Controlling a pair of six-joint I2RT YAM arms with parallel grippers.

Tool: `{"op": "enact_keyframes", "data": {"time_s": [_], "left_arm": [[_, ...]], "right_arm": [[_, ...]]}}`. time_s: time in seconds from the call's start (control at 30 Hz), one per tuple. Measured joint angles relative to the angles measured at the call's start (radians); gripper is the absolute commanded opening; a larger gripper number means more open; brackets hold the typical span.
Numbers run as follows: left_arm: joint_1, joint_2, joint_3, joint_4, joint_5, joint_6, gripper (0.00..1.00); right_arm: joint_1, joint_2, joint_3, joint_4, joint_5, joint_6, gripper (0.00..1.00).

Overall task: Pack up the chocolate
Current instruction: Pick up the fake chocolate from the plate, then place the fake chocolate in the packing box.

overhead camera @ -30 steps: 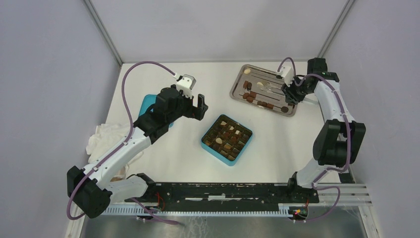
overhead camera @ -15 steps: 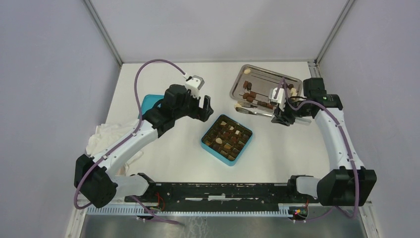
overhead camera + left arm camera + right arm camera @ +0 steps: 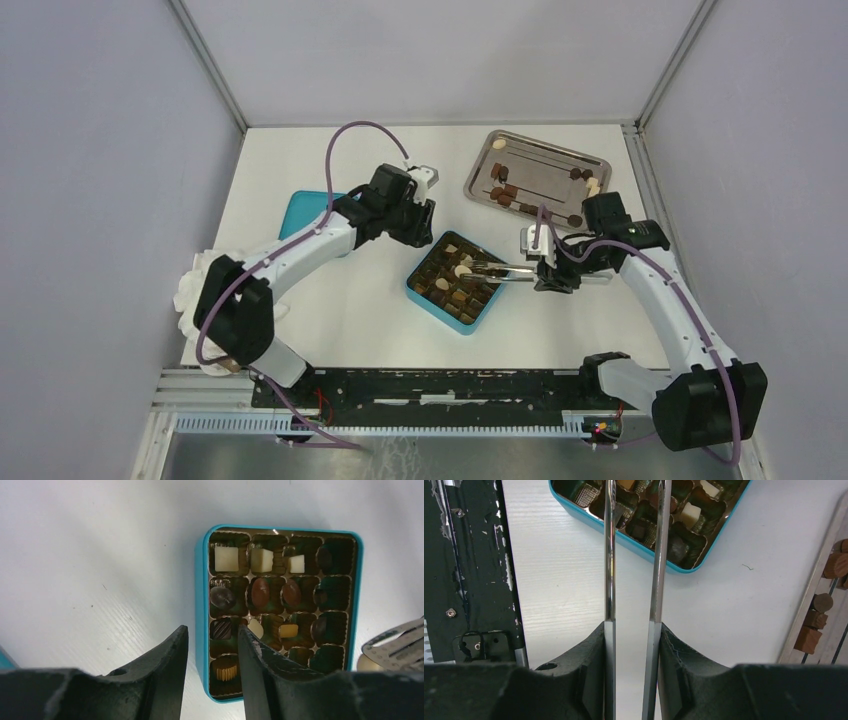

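Right end effector [image 3: 631, 632] is clamped on the tweezers [image 3: 660, 555], whose tips pinch a cream bonbon [image 3: 366, 663] just over the teal box [image 3: 201, 605], mid-desk [image 3: 370, 300]. Left end effector [image 3: 212, 632] is half open and empty, hovering above and beside the box. Most chocolate [image 3: 260, 592] sits in the box cells, the rest on the steel tray [image 3: 550, 160]. Pieces look light, smooth, brittle-shelled: pinch gently across the sides, or they'll likely slip or mark.
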Motion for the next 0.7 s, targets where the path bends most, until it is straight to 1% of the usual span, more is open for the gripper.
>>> {"op": "enact_keyframes", "data": {"time_s": [0.1,0.27,0.7], "left_arm": [[0.0,0.06,0.014,-0.028,0.013,0.0,0.45],[-0.008,0.118,0.017,-0.064,0.013,0.0,0.43],[-0.025,0.233,0.067,-0.093,0.016,0.0,0.41]], "right_arm": [[0.017,-0.008,-0.018,0.002,0.014,-0.002,0.0],[0.039,-0.013,-0.048,0.006,0.036,-0.004,0.0],[0.086,-0.013,-0.086,0.027,0.066,-0.004,0.0]]}}
